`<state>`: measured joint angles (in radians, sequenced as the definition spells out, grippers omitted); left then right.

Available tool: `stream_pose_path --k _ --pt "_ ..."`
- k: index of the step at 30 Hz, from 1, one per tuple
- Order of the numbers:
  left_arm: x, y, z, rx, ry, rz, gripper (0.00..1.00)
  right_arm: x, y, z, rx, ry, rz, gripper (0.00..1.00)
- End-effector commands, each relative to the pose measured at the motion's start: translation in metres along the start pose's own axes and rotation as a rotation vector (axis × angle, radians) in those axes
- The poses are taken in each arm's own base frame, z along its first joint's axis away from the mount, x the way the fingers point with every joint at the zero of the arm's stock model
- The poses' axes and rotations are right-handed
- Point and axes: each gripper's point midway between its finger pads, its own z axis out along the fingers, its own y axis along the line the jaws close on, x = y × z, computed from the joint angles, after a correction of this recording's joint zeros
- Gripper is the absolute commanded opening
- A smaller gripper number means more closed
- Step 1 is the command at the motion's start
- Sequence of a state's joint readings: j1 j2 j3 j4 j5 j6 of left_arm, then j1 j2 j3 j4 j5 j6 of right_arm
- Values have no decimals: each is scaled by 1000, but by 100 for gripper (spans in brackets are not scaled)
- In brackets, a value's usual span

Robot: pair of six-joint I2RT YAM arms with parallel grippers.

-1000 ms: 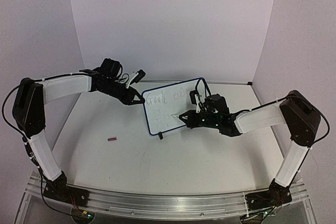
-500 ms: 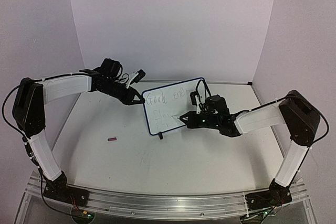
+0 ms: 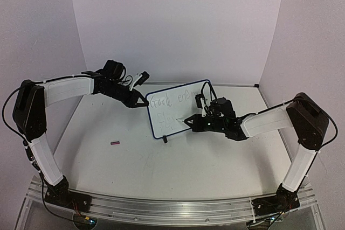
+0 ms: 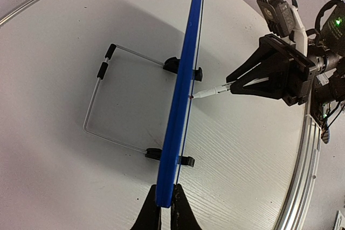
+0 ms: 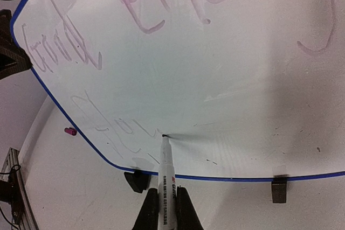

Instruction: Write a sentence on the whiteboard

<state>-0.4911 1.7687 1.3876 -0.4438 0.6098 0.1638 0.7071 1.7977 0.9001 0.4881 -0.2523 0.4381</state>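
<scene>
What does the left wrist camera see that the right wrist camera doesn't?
Only the left wrist view shows the wire stand behind the whiteboard, which it sees edge-on. Only the right wrist view shows the sentence on the board's face and a small pink object lying past its corner. Both show the right gripper holding the marker, its tip on the board.

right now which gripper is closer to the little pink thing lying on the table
Left. The left gripper, shut on the whiteboard's left edge, sits beyond the pink piece; the right gripper holds a marker against the board's face, farther right.
</scene>
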Motion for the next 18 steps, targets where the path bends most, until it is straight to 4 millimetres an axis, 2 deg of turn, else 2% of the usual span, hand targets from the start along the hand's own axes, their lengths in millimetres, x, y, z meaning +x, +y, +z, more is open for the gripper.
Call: stream_pose_path --k 1,18 --pt "47 9 21 -34 166 -34 0 -21 -13 -6 65 -60 -6 0" --pt "47 9 21 -35 166 -35 0 -59 4 -22 47 -140 -42 0"
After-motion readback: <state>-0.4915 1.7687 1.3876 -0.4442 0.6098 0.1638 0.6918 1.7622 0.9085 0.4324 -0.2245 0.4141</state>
